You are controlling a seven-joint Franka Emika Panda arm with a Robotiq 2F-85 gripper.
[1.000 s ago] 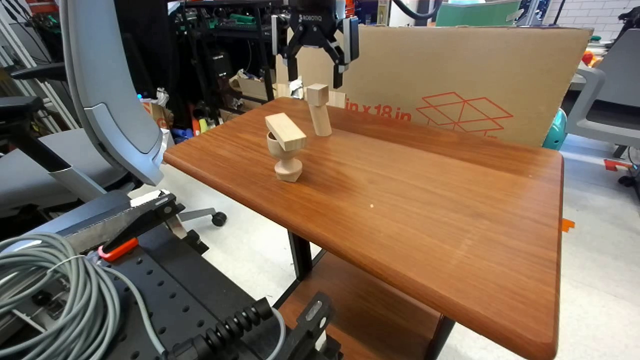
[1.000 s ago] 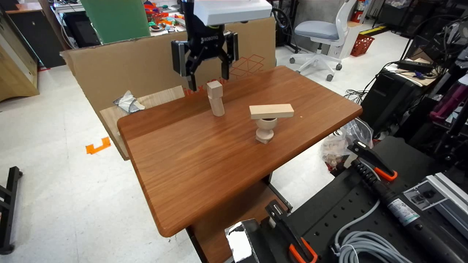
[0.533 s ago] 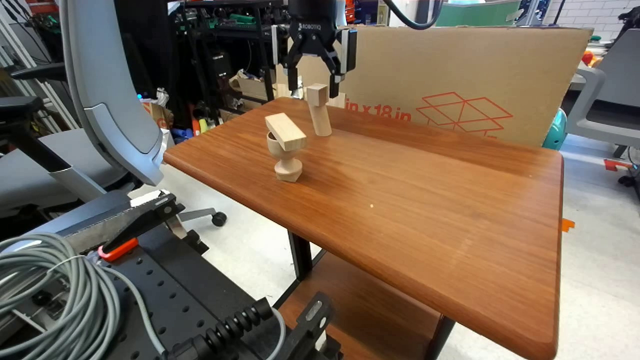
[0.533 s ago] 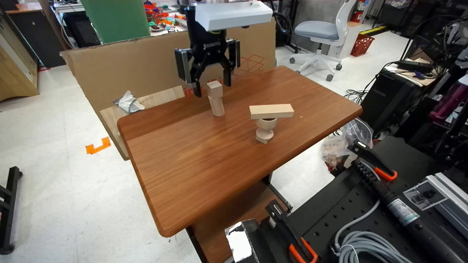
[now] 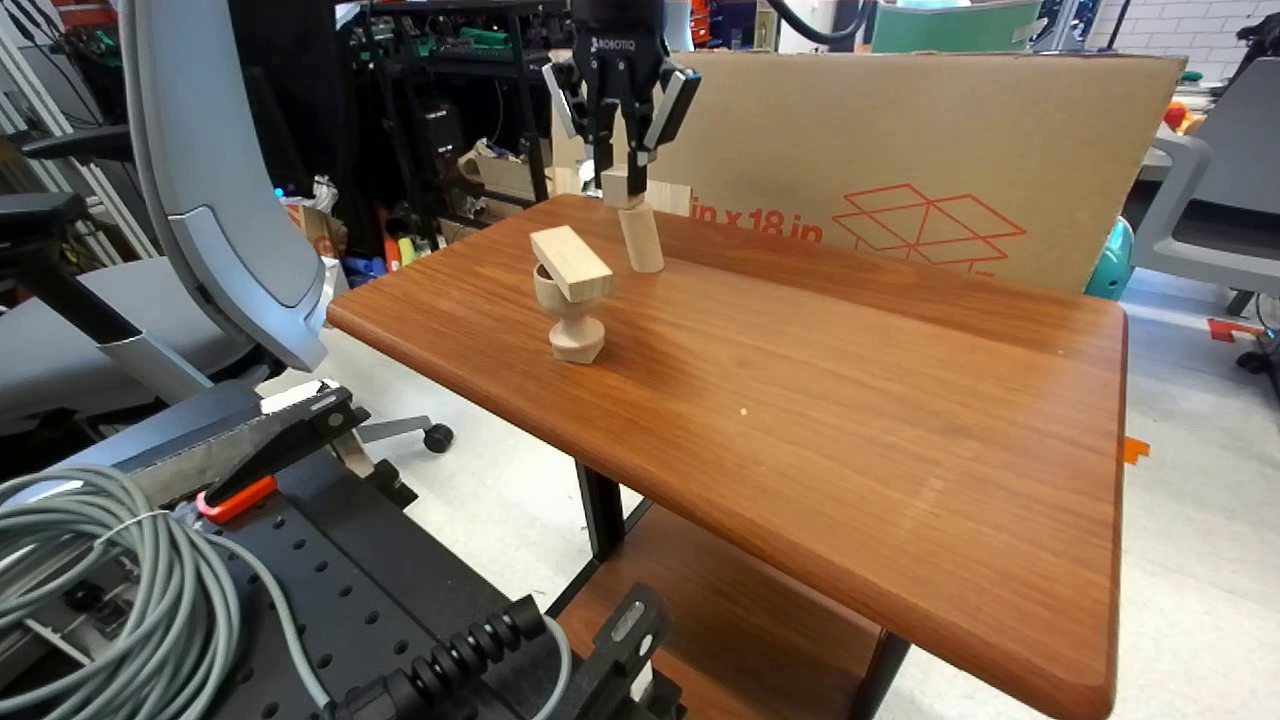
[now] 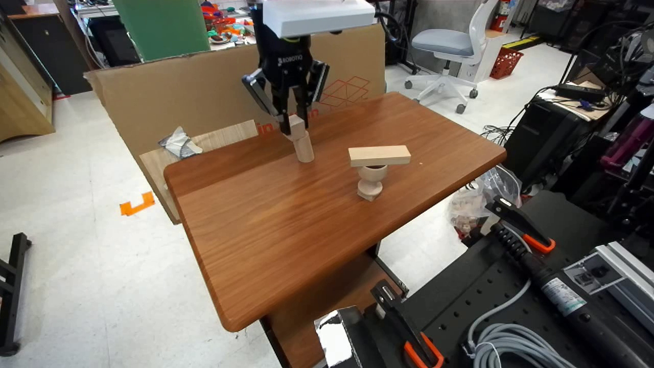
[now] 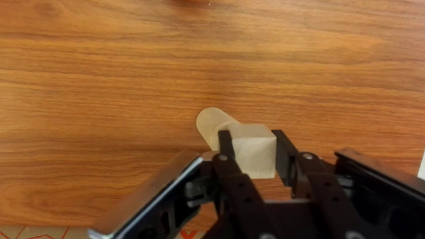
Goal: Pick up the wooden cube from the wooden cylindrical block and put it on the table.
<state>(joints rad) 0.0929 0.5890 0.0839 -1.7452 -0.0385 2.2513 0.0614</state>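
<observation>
Table [image 5: 800, 400] beneath, the end effector [image 7: 254, 146] pinches the cube [image 7: 255, 157] between its fingertips [image 7: 226, 142], contact with the cylinder [image 5: 643, 242] unclear

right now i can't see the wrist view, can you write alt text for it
A black gripper at the bottom is closed on opposite sides of a pale wooden cube. Up and left of the cube, partly hidden, a pale wooden cylindrical block stands on the brown wood-grain table. Cardboard with red lines shows at the bottom left.
</observation>
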